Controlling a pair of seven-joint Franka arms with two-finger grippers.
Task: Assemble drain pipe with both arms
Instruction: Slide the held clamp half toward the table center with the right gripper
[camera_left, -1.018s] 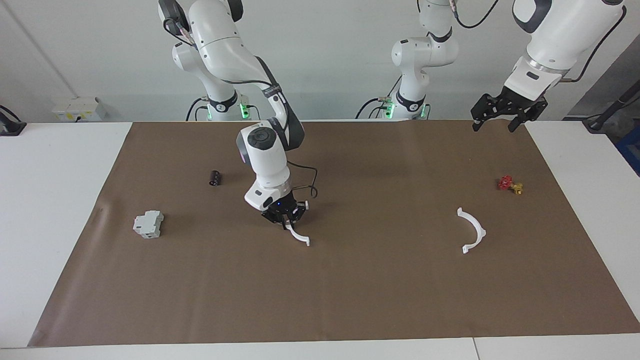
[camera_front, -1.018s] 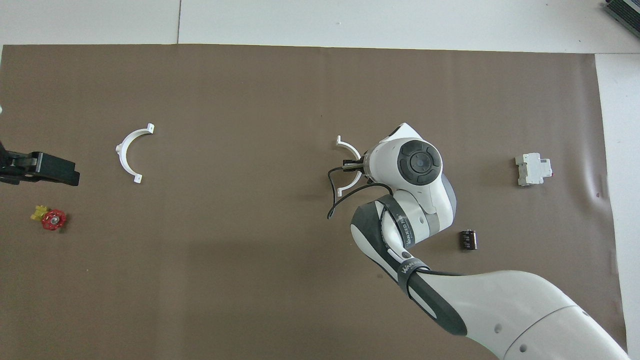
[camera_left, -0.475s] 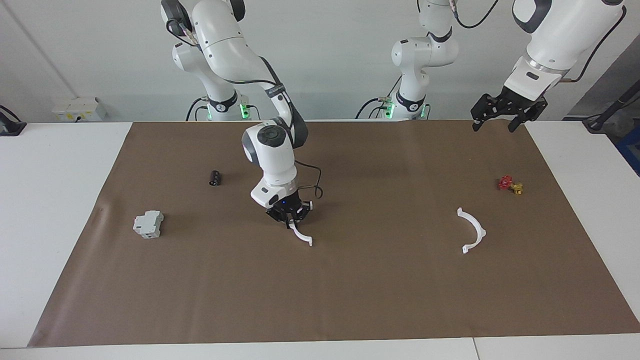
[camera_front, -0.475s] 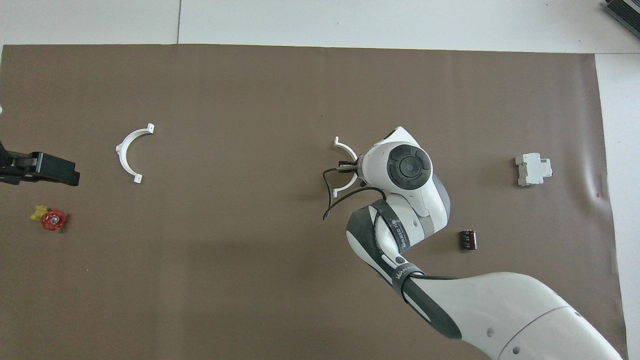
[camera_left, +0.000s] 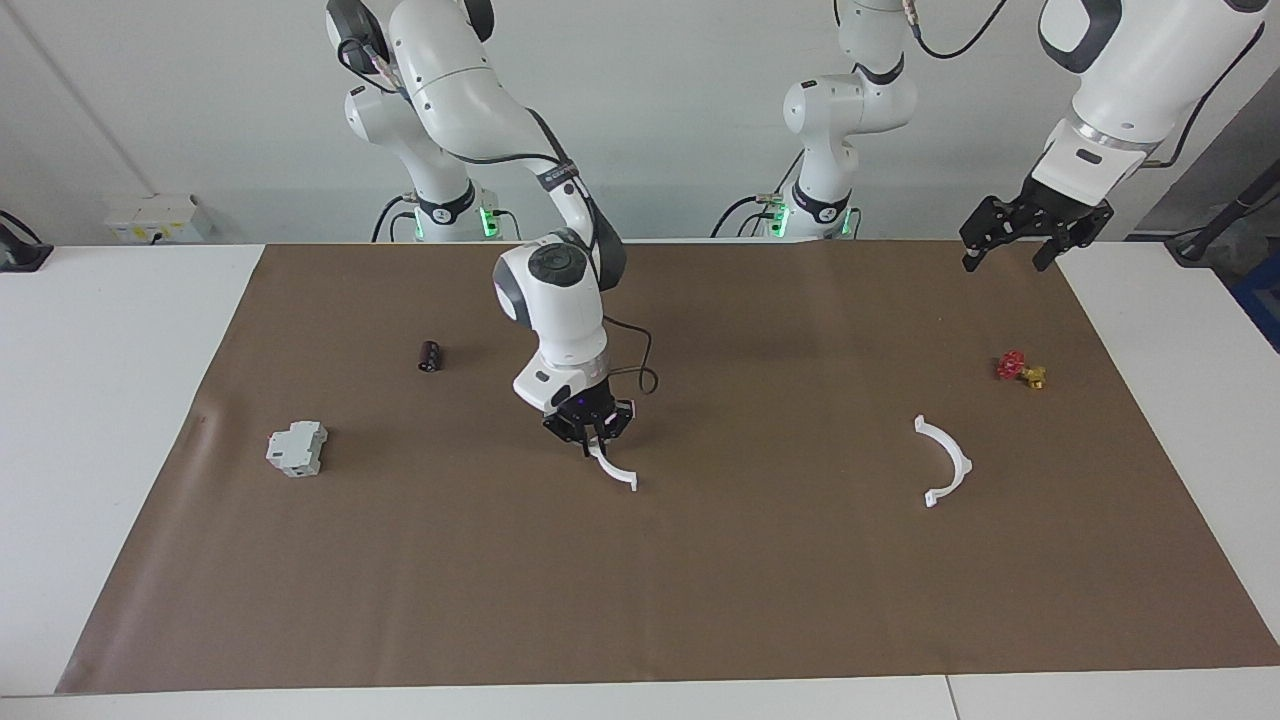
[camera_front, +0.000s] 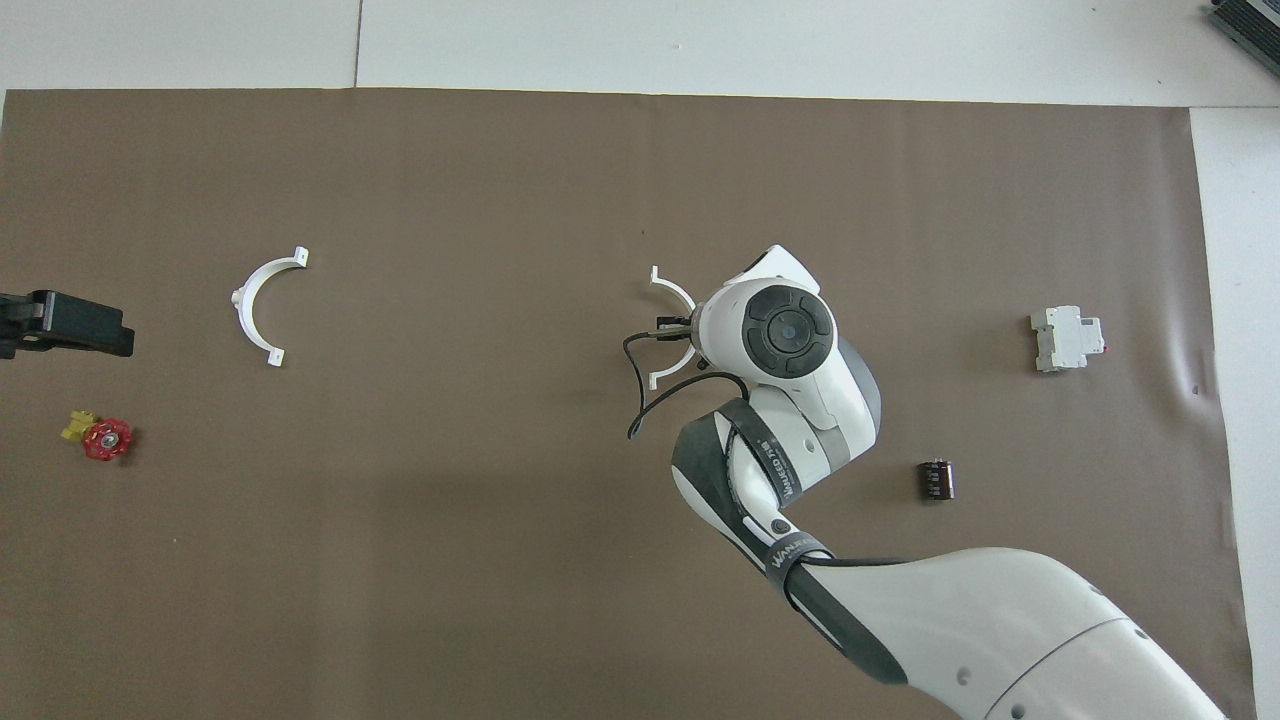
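Drain pipe halves lie apart: I see my right gripper (camera_left: 591, 440) clamped on one half-ring (camera_left: 615, 470) mid-surface, its arm bent steeply down, band lettering unreadable. The other half-ring (camera_left: 945, 462) rests toward the left arm's end. My left gripper (camera_left: 1033, 232) hangs raised, jaws wide.

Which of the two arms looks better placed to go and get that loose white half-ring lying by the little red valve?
The left. Its open left gripper hangs free above that end of the mat, near the loose half-ring and red valve. The right gripper is shut on the other half-ring, mid-mat.
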